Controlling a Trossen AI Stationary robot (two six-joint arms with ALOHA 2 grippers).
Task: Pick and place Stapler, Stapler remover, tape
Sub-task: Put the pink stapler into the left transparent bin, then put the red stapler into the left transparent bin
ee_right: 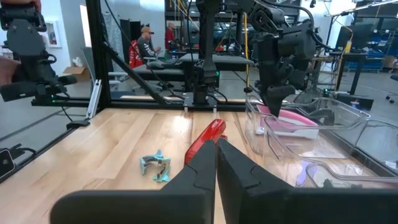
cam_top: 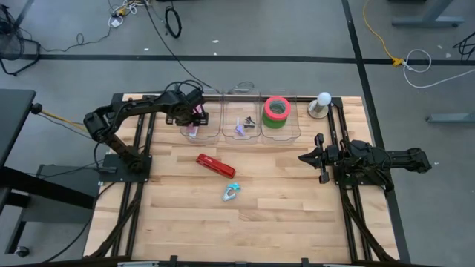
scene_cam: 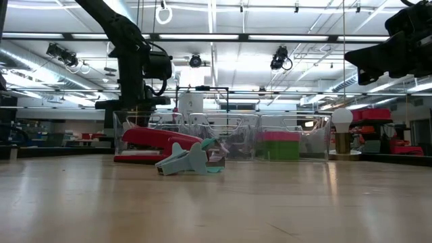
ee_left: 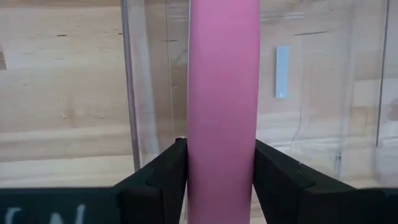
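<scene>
Two tape rolls (cam_top: 276, 111) sit stacked in the right bin, my left gripper (cam_top: 194, 119) clasps a pink stapler (ee_left: 222, 106) over the left bin, red stapler (cam_top: 215, 165) and teal remover (cam_top: 231, 193) remain on the table.

You've got a wood table (cam_top: 282, 215) with a red stapler (cam_top: 215, 165), teal remover (cam_top: 231, 193), three clear bins (cam_top: 241, 132) on it

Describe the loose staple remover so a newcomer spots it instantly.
On the bare wooden table, in front of the row of clear bins, lies a red stapler. Just nearer the front edge sits the staple remover: small, teal-and-grey, claw-shaped, unlike the long red stapler.
</scene>
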